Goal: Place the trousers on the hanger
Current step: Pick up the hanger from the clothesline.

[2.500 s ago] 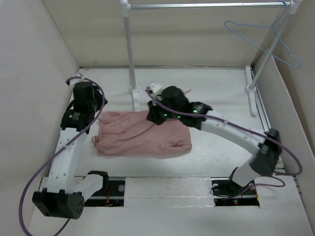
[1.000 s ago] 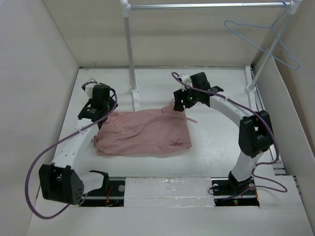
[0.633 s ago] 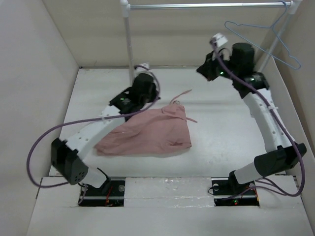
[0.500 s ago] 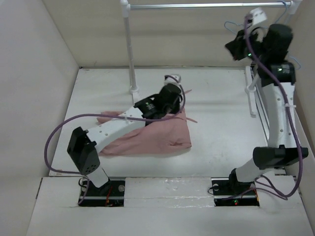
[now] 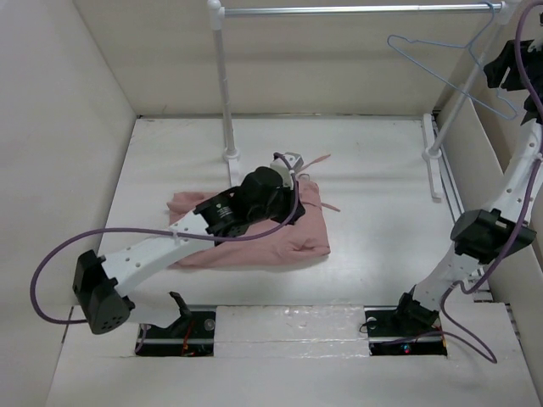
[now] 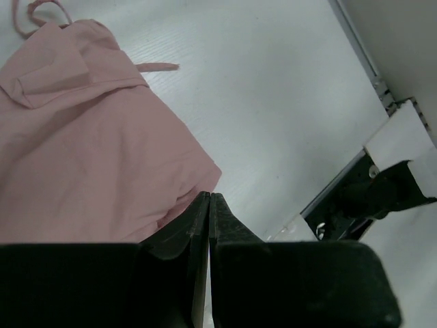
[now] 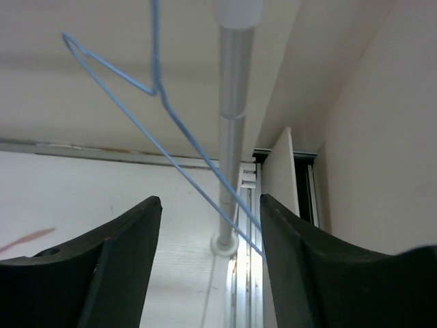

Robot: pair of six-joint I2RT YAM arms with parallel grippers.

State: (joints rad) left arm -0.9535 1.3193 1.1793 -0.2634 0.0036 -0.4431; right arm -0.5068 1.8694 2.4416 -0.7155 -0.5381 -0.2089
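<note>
The dusty-pink trousers (image 5: 288, 233) lie crumpled flat on the table, drawstring ends (image 5: 316, 161) trailing at the far right. My left arm's wrist (image 5: 259, 193) hangs over them and hides its fingers from above. In the left wrist view the left gripper (image 6: 208, 198) is shut on nothing, its tips above the trousers' (image 6: 89, 150) near corner. The pale blue wire hanger (image 5: 441, 64) hangs from the rail at the upper right. My right gripper (image 5: 507, 68) is raised beside it. It stands open (image 7: 210, 205), and the hanger's lower wire (image 7: 198, 154) crosses the gap ungripped.
A metal rail (image 5: 356, 10) spans the back on two white posts, one at the centre left (image 5: 225, 93), one at the right (image 5: 458, 102). The right post (image 7: 232, 123) rises just beyond the right fingers. High walls close in the table on three sides.
The left arm swung from the trousers' left end across to their right end and its gripper shut. The right arm rose from the trousers up to the hanger.
</note>
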